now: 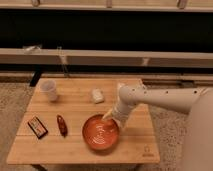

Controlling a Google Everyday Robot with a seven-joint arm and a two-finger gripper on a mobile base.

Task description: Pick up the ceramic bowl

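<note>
The ceramic bowl (101,134) is wide, round and glossy orange-red with pale swirl marks inside. It sits on the wooden table (75,107) near the front middle. My white arm reaches in from the right. My gripper (111,116) hangs at the bowl's far right rim, right over or touching the edge.
A small white cup (49,90) stands at the table's back left. A white lump (97,95) lies behind the bowl. A dark red oblong item (61,125) and a small dark packet (37,127) lie at the front left. A low wall and rail run behind the table.
</note>
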